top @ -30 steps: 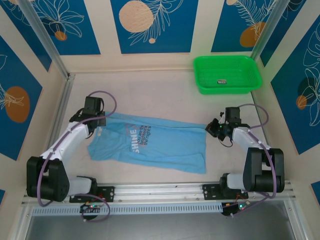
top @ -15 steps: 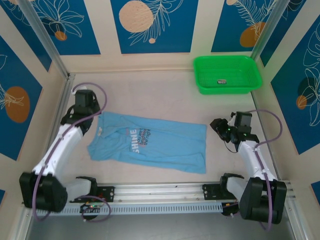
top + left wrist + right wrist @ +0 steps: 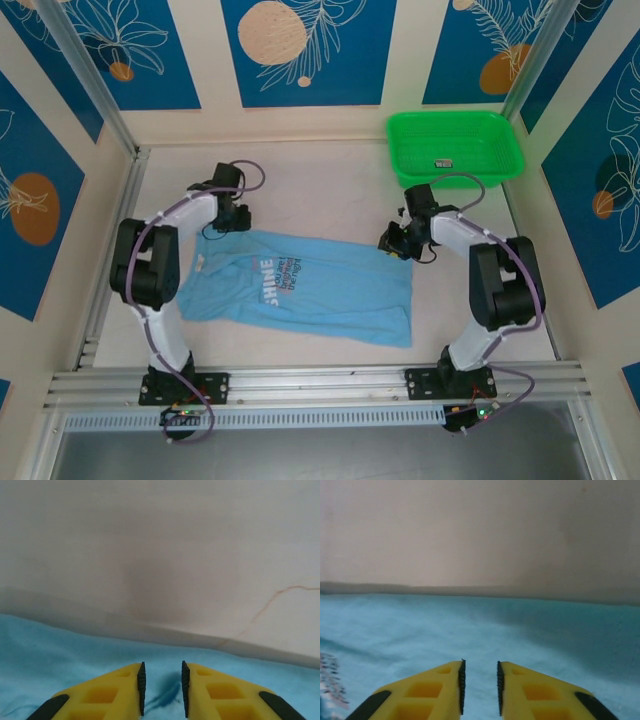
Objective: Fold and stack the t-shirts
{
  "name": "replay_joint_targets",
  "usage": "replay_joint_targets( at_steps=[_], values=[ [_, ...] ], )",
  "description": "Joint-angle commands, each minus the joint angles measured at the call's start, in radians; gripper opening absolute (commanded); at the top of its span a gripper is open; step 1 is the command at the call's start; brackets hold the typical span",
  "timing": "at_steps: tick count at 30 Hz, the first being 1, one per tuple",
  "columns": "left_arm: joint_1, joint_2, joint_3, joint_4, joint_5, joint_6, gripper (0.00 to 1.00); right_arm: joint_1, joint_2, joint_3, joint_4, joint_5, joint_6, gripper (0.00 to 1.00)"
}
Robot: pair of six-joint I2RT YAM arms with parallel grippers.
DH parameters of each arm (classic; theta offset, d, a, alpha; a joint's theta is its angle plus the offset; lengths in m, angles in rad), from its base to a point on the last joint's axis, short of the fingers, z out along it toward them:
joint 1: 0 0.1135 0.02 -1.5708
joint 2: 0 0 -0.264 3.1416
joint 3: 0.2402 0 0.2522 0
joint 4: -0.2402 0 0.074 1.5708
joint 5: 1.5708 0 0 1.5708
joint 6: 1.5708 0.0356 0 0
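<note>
A light sky-blue t-shirt (image 3: 310, 290) with white-and-pink lettering lies flat on the table, folded into a long band. My left gripper (image 3: 228, 222) is coming down at its far left corner. In the left wrist view the gripper (image 3: 162, 665) is narrowly open, just above the t-shirt (image 3: 50, 655), with a dark crease of cloth visible between the fingers. My right gripper (image 3: 393, 243) is at the far right corner. In the right wrist view that gripper (image 3: 480, 662) is also narrowly open over flat blue t-shirt (image 3: 420, 625) cloth.
A bright green basket (image 3: 455, 183) stands at the back right with a small dark item (image 3: 444, 163) inside. Bare beige table runs beyond the shirt's far edge. Metal posts and patterned walls close in both sides.
Both arms swung out to the sides and then inward, coming down on the shirt's far corners. The shirt has not moved.
</note>
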Motion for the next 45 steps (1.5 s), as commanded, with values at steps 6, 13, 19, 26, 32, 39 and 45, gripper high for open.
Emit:
replay_joint_targets(
  at_steps=[6,13,19,26,32,39,45],
  values=[
    [0.069,0.1,0.011,-0.017,-0.076,-0.168,0.28,0.002,0.154,0.11,-0.098,0.142,-0.043,0.23],
    [0.11,0.097,-0.038,0.082,0.004,-0.331,0.29,-0.003,0.236,0.235,-0.13,0.223,-0.083,0.24],
    [0.11,0.065,-0.02,0.132,0.117,-0.408,0.32,0.018,0.188,0.292,-0.06,0.25,-0.124,0.35],
    [0.128,0.058,0.1,-0.01,0.195,-0.412,0.38,0.117,-0.04,0.165,0.243,-0.052,-0.099,0.68],
    [0.18,0.032,0.181,-0.214,0.167,-0.368,0.47,0.341,0.212,0.453,0.306,-0.24,-0.064,0.64],
    [0.261,-0.033,0.063,-0.143,0.219,-0.335,0.43,0.5,0.637,1.007,0.064,-0.232,-0.094,0.51],
    [0.257,0.012,0.095,-0.109,0.343,-0.312,0.35,0.54,0.782,1.191,-0.007,-0.161,-0.101,0.49]
  ],
)
